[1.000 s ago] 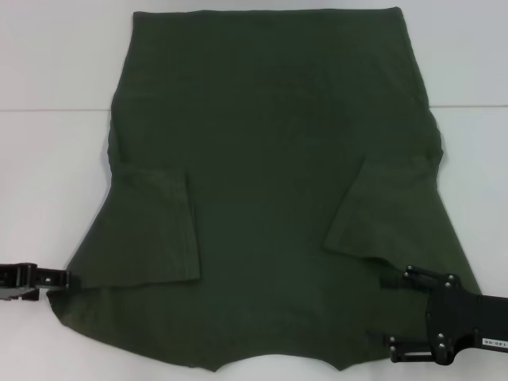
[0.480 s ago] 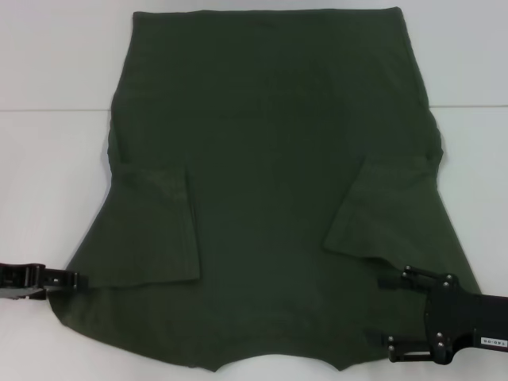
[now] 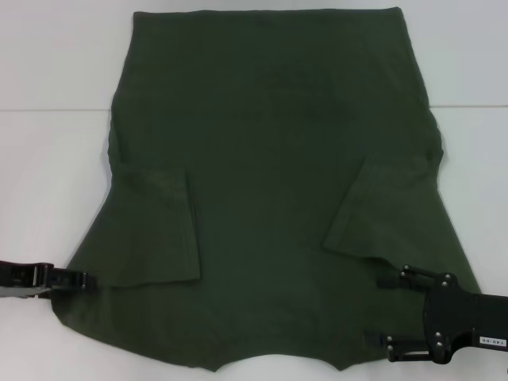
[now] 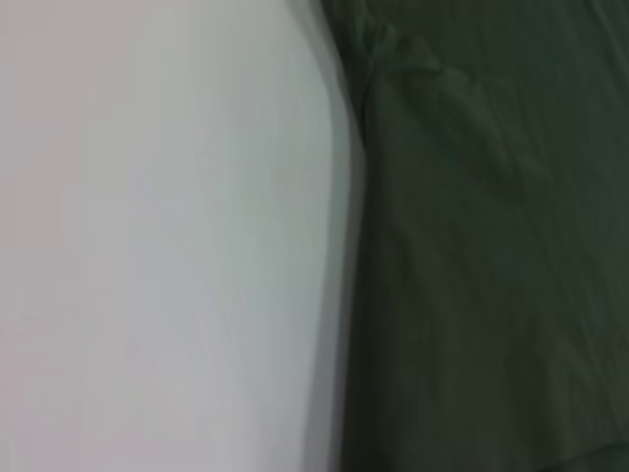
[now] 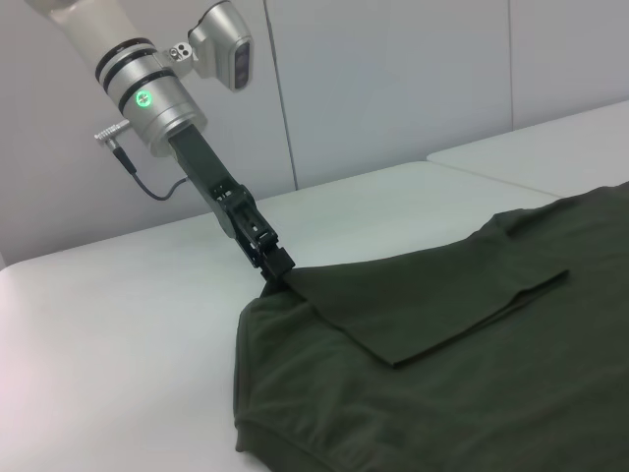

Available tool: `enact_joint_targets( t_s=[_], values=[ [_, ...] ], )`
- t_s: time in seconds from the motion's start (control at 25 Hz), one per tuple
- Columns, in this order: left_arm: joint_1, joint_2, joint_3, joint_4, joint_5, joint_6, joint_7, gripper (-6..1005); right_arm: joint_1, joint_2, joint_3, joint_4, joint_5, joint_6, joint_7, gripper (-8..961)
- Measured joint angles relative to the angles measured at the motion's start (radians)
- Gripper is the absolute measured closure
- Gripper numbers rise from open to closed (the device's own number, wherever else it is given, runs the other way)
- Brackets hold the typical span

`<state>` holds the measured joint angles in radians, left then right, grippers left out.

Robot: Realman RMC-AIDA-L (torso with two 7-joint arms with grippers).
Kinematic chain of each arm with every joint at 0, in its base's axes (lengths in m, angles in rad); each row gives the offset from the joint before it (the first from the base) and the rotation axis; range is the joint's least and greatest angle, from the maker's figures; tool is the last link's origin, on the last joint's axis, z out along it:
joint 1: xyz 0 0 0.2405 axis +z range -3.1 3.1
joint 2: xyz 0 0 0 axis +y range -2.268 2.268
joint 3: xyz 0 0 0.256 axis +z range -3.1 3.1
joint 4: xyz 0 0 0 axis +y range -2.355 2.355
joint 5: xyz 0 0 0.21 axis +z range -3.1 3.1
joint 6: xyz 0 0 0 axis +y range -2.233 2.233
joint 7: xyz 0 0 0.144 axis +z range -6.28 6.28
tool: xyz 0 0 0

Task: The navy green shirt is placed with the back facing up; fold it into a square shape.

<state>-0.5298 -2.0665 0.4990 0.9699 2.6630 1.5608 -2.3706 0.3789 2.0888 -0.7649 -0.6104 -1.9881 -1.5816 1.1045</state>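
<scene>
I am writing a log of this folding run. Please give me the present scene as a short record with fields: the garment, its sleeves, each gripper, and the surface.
garment: dark olive-green cotton T-shirt, lying flat, plain side up
sleeves: both folded inward onto the body, left sleeve, right sleeve
left gripper: at the shirt's near left edge, touching the cloth where the sleeve fold ends
right gripper: over the shirt's near right corner, fingers spread apart
surface: white table
fold state: not yet square
</scene>
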Motion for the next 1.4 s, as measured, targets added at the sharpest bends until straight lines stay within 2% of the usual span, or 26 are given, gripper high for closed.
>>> enact_joint_targets(
  t_s=[0.32,0.52,0.56,1.0,1.12,1.4],
  values=[
    [0.002,-0.006,0.043,0.022,0.002,0.002,0.009,135,0.000,0.000,0.001,0.000,0.000,-0.006,0.003,8],
    [0.033,-0.050,0.073,0.137,0.007,-0.022,0.012,146,0.000,-0.001,0.001,-0.002,0.003,-0.008,0.007,8],
    [0.034,-0.051,0.077,0.142,0.007,-0.022,0.012,148,0.000,-0.001,0.001,-0.004,0.004,-0.009,0.007,8],
    [0.040,-0.048,0.117,0.135,0.010,-0.029,0.004,582,0.002,-0.001,0.003,-0.008,0.005,-0.023,0.008,9],
    [0.040,-0.046,0.117,0.131,0.010,-0.032,0.004,818,0.003,-0.001,0.003,-0.008,0.007,-0.029,0.008,9],
    [0.040,-0.046,0.121,0.132,0.011,-0.038,0.007,945,0.005,-0.001,0.003,-0.010,0.009,-0.034,0.013,8]
  ],
)
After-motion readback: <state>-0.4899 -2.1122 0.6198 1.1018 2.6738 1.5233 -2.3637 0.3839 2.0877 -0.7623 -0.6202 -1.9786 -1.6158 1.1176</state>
